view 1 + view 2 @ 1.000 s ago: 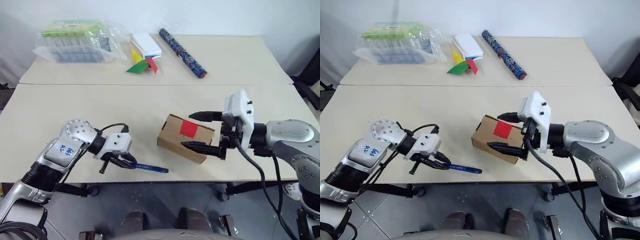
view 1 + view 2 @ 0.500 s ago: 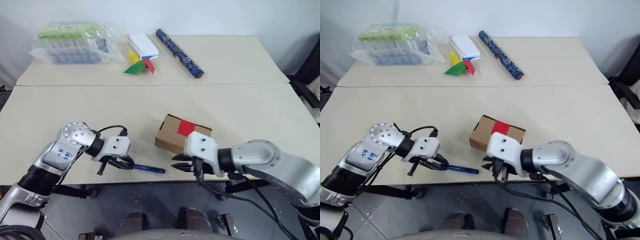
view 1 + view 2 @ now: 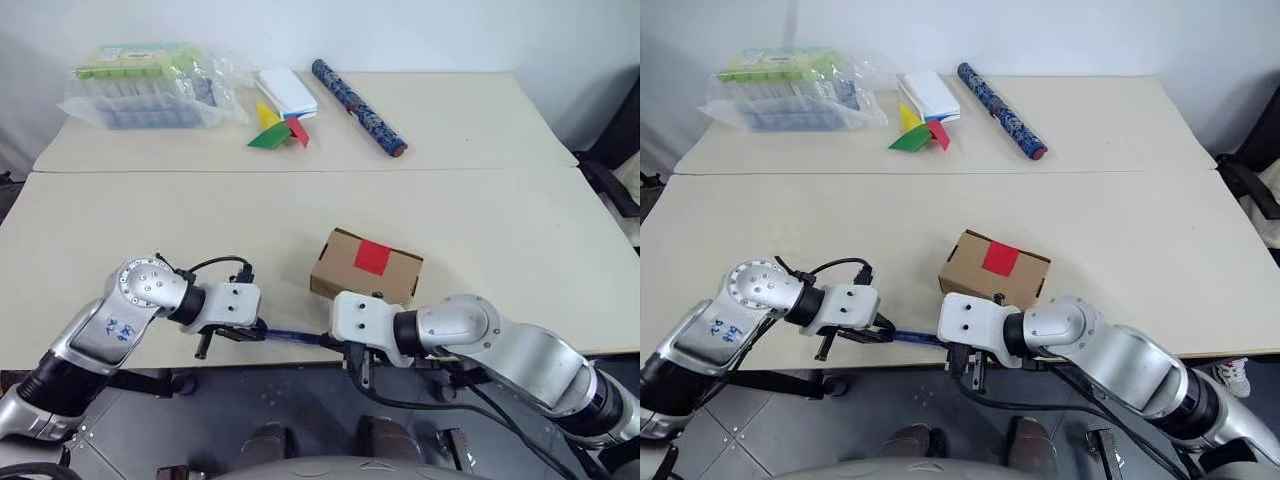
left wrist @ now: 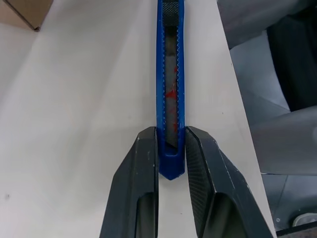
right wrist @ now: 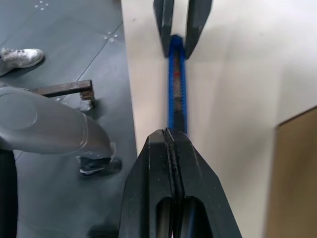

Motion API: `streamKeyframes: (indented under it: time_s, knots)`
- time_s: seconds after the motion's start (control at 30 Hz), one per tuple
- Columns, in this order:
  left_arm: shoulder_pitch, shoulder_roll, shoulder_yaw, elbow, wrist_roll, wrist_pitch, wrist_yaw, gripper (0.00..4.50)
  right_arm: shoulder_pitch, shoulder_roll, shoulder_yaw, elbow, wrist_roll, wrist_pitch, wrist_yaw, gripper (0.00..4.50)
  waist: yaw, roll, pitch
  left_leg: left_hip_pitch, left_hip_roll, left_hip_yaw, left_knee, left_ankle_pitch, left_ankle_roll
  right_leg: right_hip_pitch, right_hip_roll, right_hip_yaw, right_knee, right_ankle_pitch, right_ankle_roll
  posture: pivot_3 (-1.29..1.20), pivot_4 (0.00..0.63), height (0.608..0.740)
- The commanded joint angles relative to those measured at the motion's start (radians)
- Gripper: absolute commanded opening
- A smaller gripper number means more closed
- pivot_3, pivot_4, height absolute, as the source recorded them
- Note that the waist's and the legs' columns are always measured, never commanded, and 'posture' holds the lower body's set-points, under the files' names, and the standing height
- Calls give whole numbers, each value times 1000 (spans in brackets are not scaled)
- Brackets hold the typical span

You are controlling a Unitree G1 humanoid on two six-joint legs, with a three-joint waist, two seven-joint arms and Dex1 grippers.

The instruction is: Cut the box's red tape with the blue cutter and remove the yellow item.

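Two pale tables pushed end to end against a white wall, grey floor below the near edge.

Hard to read: the slider end of the blue cutter (image 3: 292,337) disappears behind the white housing of the right gripper (image 5: 169,135), so from the head views it is unclear whether the two touch. In the right wrist view the right fingers are pressed together with nothing seen between them, and the cutter's far end runs in just beyond their tips. The yellow item cannot be seen; the box (image 3: 366,266) is closed, the red tape (image 3: 372,257) intact across its lid edge.

Left gripper (image 4: 171,148): fingers clamped on the blade end of the cutter, which lies flat along the near table edge, left of the box and a little nearer.

Far table, untouched: clear pack of green-capped tubes (image 3: 150,84) at far left, white pad (image 3: 287,90), paper pinwheel (image 3: 278,130), dark blue patterned roll (image 3: 359,92).

Change since a second ago: the right gripper then stood with fingers wide apart well above the box's right end. It has since left the box, dropped to the near edge, swung left and closed. Box and cutter have barely shifted.
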Motion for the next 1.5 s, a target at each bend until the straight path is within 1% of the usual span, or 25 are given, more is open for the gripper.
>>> streamKeyframes:
  time_s: [0.03, 0.37, 0.77, 1.0, 1.23, 1.4, 1.5]
  knots:
    - [48, 32, -23, -6, 55, 36, 8, 433, 4, 6, 17, -2, -33, -32, 12, 24, 0, 0, 0, 0, 0, 0, 0, 0, 0, 0, 0, 0, 0, 0, 0, 0, 150, 740]
    - [90, 54, -8, -55, 46, 45, 12, 433, 18, 52, 80, 57, -117, -86, 14, 24, 0, 0, 0, 0, 0, 0, 0, 0, 0, 0, 0, 0, 0, 0, 0, 0, 150, 740]
    - [106, 67, -4, -71, 43, 38, 12, 433, 25, 102, 96, 140, -199, -152, 32, 24, 0, 0, 0, 0, 0, 0, 0, 0, 0, 0, 1, 0, 0, 0, -1, 0, 150, 740]
    - [105, 68, -4, -65, 50, 36, 15, 433, 34, 100, 108, 122, -214, -159, 70, 24, 0, 1, 0, 0, 1, 0, 0, 0, 0, 0, 1, 0, 0, 0, -1, 0, 150, 740]
    - [111, 73, -4, -65, 56, 35, 17, 433, 48, 69, 98, 83, -228, -147, 107, 24, -1, 1, -1, 0, 1, 0, 0, 0, 0, 0, 1, 0, 0, 0, -1, 0, 150, 740]
    - [109, 68, -8, -65, 59, 35, 17, 433, 58, 73, 110, 95, -248, -157, 112, 24, 0, 1, -1, 0, 1, 0, 0, 0, 0, 0, 1, 0, 0, -1, -1, 0, 150, 740]
    - [106, 66, -9, -63, 60, 32, 17, 433, 67, 96, 110, 115, -253, -163, 101, 24, 0, 1, -1, 0, 1, 0, 0, 0, 0, 0, 1, 0, 0, -1, -1, 0, 150, 740]
